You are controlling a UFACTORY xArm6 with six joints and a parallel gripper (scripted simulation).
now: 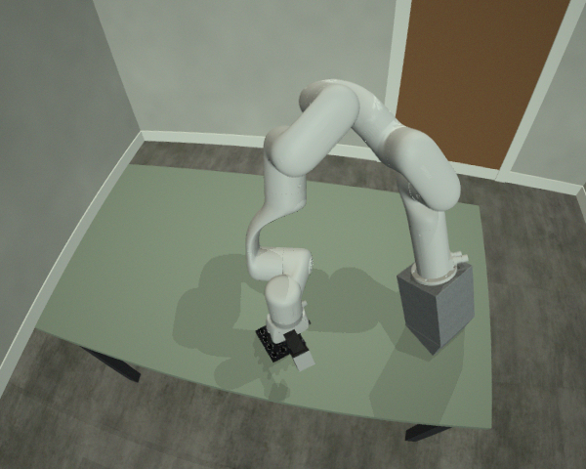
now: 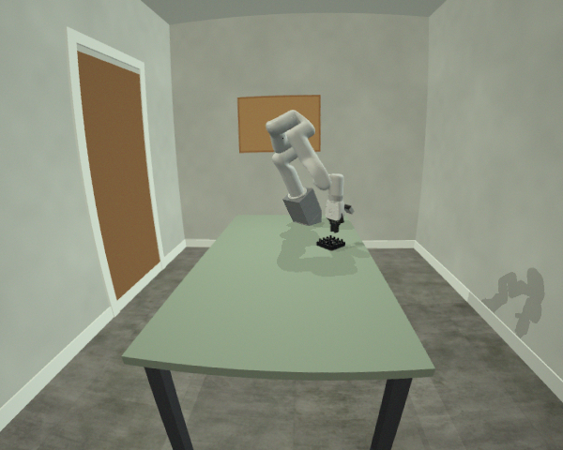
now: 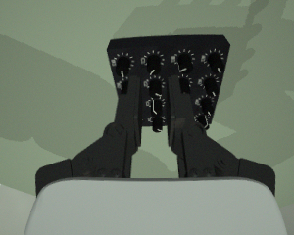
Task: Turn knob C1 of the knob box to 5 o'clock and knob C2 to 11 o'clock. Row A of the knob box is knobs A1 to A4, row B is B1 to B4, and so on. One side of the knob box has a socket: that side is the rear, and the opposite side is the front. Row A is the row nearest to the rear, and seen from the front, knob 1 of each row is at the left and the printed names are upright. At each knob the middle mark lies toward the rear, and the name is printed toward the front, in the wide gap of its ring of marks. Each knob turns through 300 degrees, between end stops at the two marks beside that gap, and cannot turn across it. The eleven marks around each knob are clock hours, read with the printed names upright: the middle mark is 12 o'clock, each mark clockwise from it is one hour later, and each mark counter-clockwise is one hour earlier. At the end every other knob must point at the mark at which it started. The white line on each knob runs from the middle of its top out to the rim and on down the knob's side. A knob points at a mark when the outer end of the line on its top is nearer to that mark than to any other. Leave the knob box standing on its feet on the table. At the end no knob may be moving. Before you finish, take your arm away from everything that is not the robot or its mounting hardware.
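Observation:
The black knob box (image 1: 266, 344) (image 2: 331, 247) (image 3: 173, 46) stands flat on the green table (image 1: 132, 242) (image 2: 272, 314), near one long edge. It carries a grid of small black knobs with white lines. My gripper (image 3: 154, 91) (image 2: 336, 226) points straight down, a little above the box. Its two dark fingers stand a narrow gap apart and hold nothing. In the wrist view they straddle one column of knobs (image 3: 157, 104). The printed names are too small to read, so I cannot tell which knobs these are. In the top view the wrist hides the fingers and much of the box.
The arm's grey pedestal (image 1: 435, 308) (image 2: 302, 208) stands on the table beside the box. The table's edge (image 1: 283, 399) runs close past the box. A door and walls surround the table.

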